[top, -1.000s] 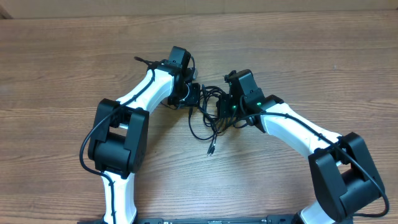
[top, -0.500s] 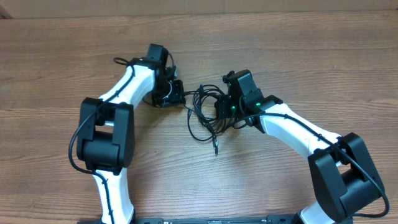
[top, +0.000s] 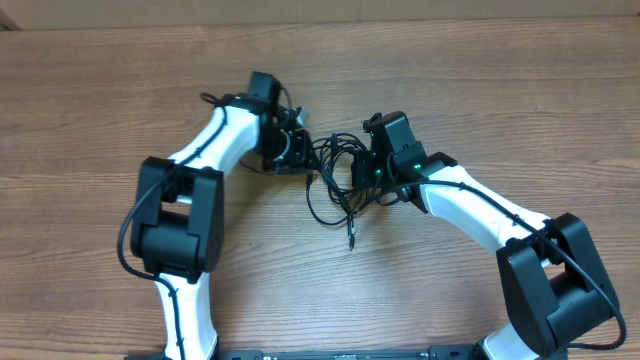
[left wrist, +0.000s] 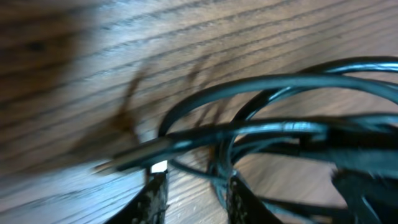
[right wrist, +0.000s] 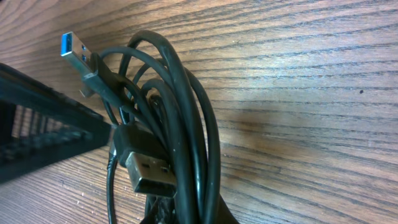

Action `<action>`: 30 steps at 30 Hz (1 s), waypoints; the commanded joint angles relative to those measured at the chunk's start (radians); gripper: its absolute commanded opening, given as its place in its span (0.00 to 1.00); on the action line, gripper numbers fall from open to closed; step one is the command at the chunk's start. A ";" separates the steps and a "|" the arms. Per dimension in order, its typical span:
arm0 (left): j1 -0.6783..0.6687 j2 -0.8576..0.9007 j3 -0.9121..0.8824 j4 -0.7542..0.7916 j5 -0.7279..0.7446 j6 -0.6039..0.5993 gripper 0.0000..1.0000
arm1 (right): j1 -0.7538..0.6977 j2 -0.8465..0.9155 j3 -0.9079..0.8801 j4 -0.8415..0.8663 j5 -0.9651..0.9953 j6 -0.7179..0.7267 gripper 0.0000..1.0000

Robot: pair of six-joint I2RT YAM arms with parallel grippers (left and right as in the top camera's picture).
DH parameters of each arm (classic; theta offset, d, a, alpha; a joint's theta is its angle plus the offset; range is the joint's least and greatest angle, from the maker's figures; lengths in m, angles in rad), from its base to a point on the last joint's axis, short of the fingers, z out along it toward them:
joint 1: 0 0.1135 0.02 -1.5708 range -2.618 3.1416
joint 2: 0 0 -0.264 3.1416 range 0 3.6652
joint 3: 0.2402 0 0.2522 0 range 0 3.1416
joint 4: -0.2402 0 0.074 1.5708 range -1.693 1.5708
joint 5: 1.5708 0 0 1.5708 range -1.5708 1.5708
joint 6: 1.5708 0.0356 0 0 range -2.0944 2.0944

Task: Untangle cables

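Note:
The cables (top: pixel 335 178) are thin black cords in a tangled bunch at the table's middle, with one loose plug end (top: pixel 351 240) trailing toward me. My left gripper (top: pixel 300 152) is at the bunch's left edge. In the left wrist view its fingers (left wrist: pixel 155 199) stand apart with bare wood between them, and cable loops (left wrist: pixel 267 84) cross just past the tips. My right gripper (top: pixel 362 172) is shut on the bunch's right side. The right wrist view shows the cords (right wrist: pixel 186 143) running down into the jaws, a silver USB plug (right wrist: pixel 146 168) and a blue-tongued plug (right wrist: pixel 74 53).
The wooden table (top: pixel 500 90) stretches away on all sides of the tangle. Both white arms reach in from the near edge, the left arm (top: pixel 215 145) and the right arm (top: pixel 470 205). A black ribbed bar (right wrist: pixel 37 134) juts in at the left of the right wrist view.
My left gripper drew away to the left, then came back right to the tangle's edge. The loose plug end shifted slightly right. The right gripper stayed put.

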 commanded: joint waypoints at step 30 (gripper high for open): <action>0.016 -0.023 0.061 -0.004 0.105 -0.179 0.04 | -0.006 -0.035 0.022 -0.092 0.018 -0.116 0.04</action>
